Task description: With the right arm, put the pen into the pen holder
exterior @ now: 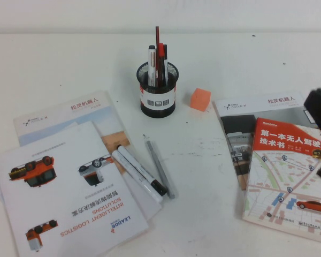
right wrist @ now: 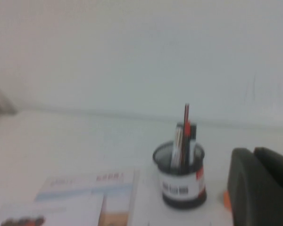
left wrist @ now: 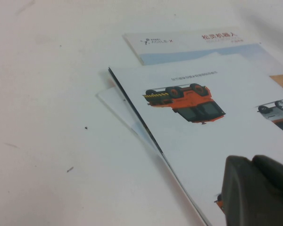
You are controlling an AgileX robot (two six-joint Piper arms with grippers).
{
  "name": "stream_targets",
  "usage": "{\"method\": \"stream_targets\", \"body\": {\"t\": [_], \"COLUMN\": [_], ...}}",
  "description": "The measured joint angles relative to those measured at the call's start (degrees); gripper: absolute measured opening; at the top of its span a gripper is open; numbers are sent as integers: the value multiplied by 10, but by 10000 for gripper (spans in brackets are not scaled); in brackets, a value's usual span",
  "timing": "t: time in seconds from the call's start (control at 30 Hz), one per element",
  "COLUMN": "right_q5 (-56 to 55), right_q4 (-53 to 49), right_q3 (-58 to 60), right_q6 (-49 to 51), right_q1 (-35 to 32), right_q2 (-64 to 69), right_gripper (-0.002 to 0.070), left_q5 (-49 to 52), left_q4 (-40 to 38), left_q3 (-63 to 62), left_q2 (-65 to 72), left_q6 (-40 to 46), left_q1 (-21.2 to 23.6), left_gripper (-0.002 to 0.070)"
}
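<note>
A: What lies nearest the robot?

B: On its left, a white brochure (exterior: 64, 198) printed with orange vehicles rests on top of another booklet (exterior: 69, 115). The left gripper (left wrist: 257, 190) hangs low over that brochure's near part; only its dark tip shows, and the fingers are shut. On the robot's right, a red-covered book (exterior: 289, 176) with a street map and an orange car lies across a white catalogue (exterior: 257, 107).

A: And the right gripper?

B: The right gripper (right wrist: 262, 188) sits at the table's right edge above the red book, fingers pressed together, holding nothing.

A: What is in the middle of the table (exterior: 214, 214)?

B: Two white markers with black caps (exterior: 140, 172) lie side by side, a slim grey pen (exterior: 159, 168) just beside them.

A: Where is the red pen?

B: Farther back, the red pen (exterior: 158, 45) stands upright in the pen holder (exterior: 158, 88), among other pens. An orange cube (exterior: 200, 99) sits near the holder, toward the robot's right.
</note>
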Motion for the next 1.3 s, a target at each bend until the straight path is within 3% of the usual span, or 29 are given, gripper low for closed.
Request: {"method": "stream_targets", "body": {"t": [0.3,0.7,0.93,1.3], "right_q5": [154,25,34,205], "right_q4": [-2,-32,-30,-33], "right_q3": [9,133,222,284], "right_q6": [0,0,0,0], "right_q1": [-9,-121,-238,-332], "right_q2": [-13,-33,-169,-404], "right_gripper": [-19,-19,-19,-19], "left_q5": [0,0,0,0], "left_q4": [0,0,0,0], "left_q3": [0,0,0,0], "left_q2": [0,0,0,0], "left_q6": [0,0,0,0], "left_q1": [0,0,0,0], "left_gripper": [-2,-3,-3,-2]}}
